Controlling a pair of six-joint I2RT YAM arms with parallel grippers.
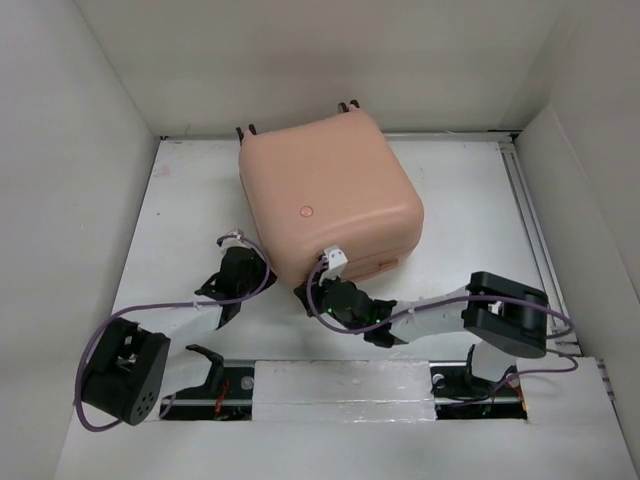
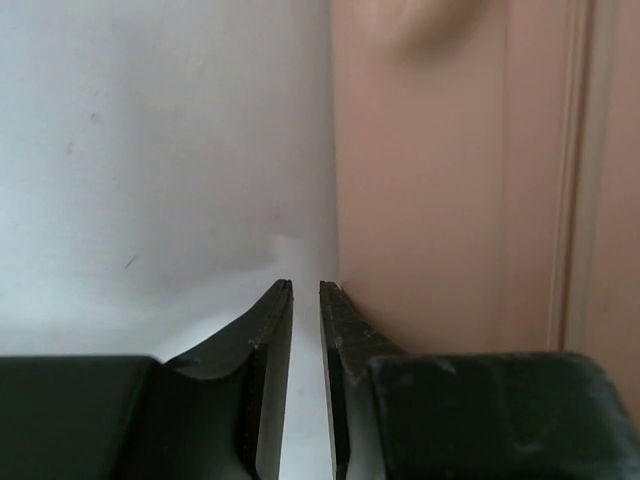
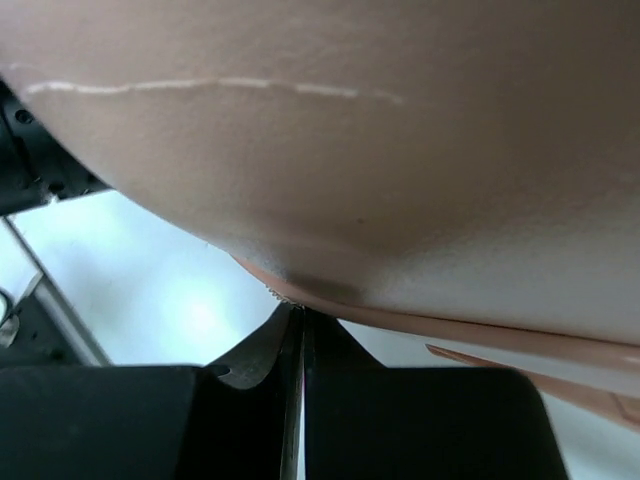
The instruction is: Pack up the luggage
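Observation:
The luggage (image 1: 330, 190) is a salmon-pink hard-shell suitcase lying shut and flat at the back middle of the white table. Its dark caster wheels (image 1: 247, 130) poke out at the far edge. My left gripper (image 1: 248, 262) is at the luggage's front-left side, low over the table. In the left wrist view the gripper (image 2: 305, 285) is almost shut, with a narrow empty gap, and the pink shell (image 2: 450, 180) is just to its right. My right gripper (image 1: 303, 293) is at the front corner. In the right wrist view it (image 3: 302, 308) is shut, tips against the seam under the shell (image 3: 350, 120).
White walls enclose the table (image 1: 470, 200) on the left, back and right. A metal rail (image 1: 530, 220) runs along the right side. A mounting bar (image 1: 340, 385) with both arm bases spans the near edge.

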